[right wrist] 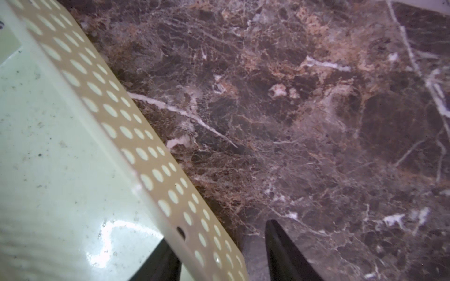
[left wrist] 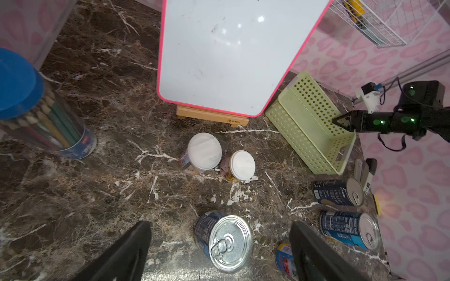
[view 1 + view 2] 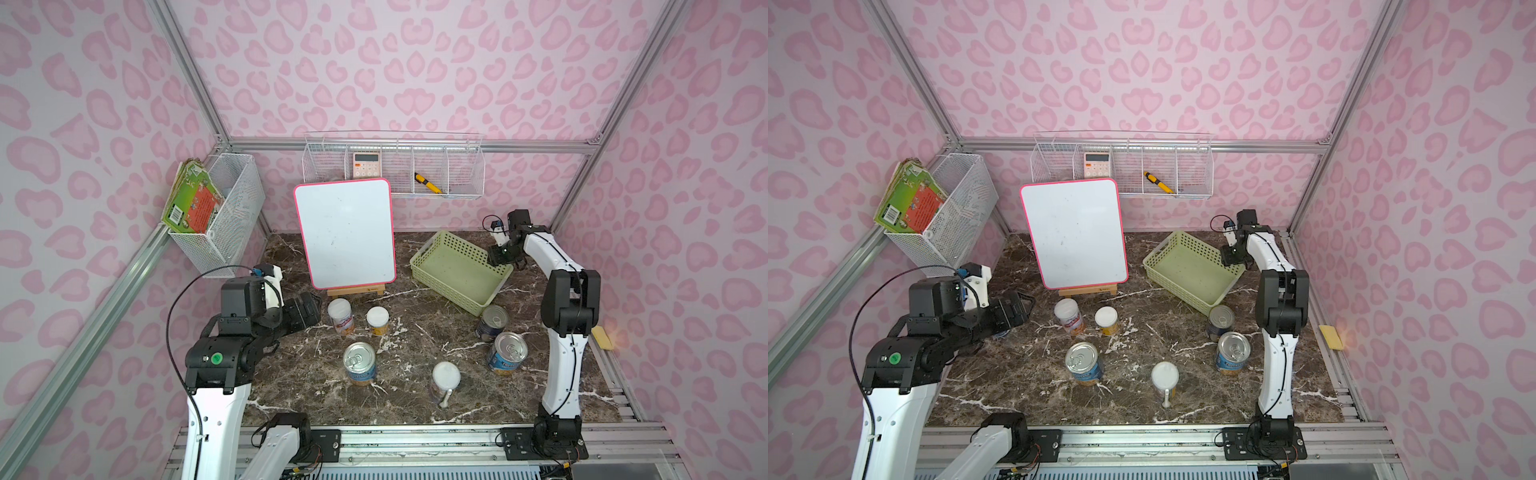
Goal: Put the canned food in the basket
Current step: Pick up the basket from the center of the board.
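Observation:
The pale green basket (image 3: pixel 457 274) (image 3: pixel 1187 274) lies empty at the back right of the marble table. My right gripper (image 3: pixel 505 261) (image 1: pixel 219 238) is open and straddles the basket's far wall (image 1: pixel 121 121), one finger inside and one outside with a gap. Six cans stand on the table. Three have white lids (image 3: pixel 340 309) (image 3: pixel 377 316) (image 3: pixel 446 374) and three have silver tops (image 3: pixel 359 358) (image 3: pixel 511 347) (image 3: pixel 494 318). My left gripper (image 3: pixel 305 311) (image 2: pixel 220 225) hovers open and empty at the left, beside the nearest white-lidded can (image 2: pixel 204 150).
A whiteboard (image 3: pixel 345 232) on a wooden easel stands at the back centre. A clear jar of coloured pencils (image 2: pixel 41 114) with a blue lid stands by the left wall under my left arm. White wire baskets (image 3: pixel 395 166) hang on the walls. A yellow sponge (image 3: pixel 602 337) lies beyond the right edge.

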`<state>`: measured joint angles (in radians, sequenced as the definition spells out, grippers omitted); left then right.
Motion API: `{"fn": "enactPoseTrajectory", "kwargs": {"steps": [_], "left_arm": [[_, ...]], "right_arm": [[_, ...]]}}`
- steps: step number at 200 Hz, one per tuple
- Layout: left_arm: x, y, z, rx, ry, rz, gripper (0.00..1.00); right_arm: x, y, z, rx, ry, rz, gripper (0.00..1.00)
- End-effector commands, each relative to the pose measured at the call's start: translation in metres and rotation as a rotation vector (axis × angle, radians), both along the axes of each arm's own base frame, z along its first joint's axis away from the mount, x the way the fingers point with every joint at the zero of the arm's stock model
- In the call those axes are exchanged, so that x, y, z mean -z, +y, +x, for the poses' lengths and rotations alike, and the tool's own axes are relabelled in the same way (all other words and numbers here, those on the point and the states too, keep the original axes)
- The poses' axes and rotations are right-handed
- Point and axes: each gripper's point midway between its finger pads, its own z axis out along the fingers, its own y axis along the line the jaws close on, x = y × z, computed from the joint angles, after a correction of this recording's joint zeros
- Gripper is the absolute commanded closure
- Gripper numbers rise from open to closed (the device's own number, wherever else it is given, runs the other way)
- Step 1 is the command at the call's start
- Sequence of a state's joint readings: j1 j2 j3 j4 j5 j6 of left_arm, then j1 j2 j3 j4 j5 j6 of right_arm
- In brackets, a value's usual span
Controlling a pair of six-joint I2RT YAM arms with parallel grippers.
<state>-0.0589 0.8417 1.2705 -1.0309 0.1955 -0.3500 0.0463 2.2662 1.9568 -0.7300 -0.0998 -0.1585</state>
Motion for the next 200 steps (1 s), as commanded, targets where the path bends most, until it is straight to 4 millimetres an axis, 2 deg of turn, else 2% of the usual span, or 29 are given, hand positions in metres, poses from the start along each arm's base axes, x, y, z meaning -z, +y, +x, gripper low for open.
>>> {"fn": "enactPoseTrajectory", "kwargs": {"steps": [1,29,63,94,118,146,159,178,200], "left_arm": [[-0.011,-0.015,0.006,0.048,-0.062,0.003,0.08],[-0.014,-0.040,0.009,0.156,-0.087,0.014,0.08],[-0.007,-0.069,0.022,0.251,-0.099,0.019,0.08],[-0.004,-0.101,0.032,0.355,-0.114,0.032,0.08],[-0.001,-0.130,0.039,0.443,-0.121,0.036,0.08],[0.003,-0.160,0.052,0.512,-0.116,0.016,0.07],[0.008,-0.172,0.060,0.538,-0.102,0.027,0.07],[0.014,-0.187,0.070,0.578,-0.088,0.036,0.07],[0.022,-0.198,0.090,0.586,-0.060,0.071,0.06]], "right_arm": [[-0.010,-0.002,0.005,-0.014,-0.043,-0.032,0.58],[-0.015,-0.002,0.009,-0.044,-0.080,-0.047,0.74],[-0.012,0.001,0.015,-0.071,-0.091,-0.062,0.81],[-0.020,0.006,0.015,-0.102,-0.121,-0.097,0.90],[-0.027,0.012,0.006,-0.122,-0.127,-0.102,0.94],[-0.031,0.027,-0.023,-0.265,-0.164,-0.121,0.96],[-0.036,0.024,-0.032,-0.295,-0.197,-0.148,0.97],[-0.041,0.024,-0.040,-0.356,-0.225,-0.147,0.98],[-0.053,0.035,-0.040,-0.433,-0.285,-0.133,0.98]]}}
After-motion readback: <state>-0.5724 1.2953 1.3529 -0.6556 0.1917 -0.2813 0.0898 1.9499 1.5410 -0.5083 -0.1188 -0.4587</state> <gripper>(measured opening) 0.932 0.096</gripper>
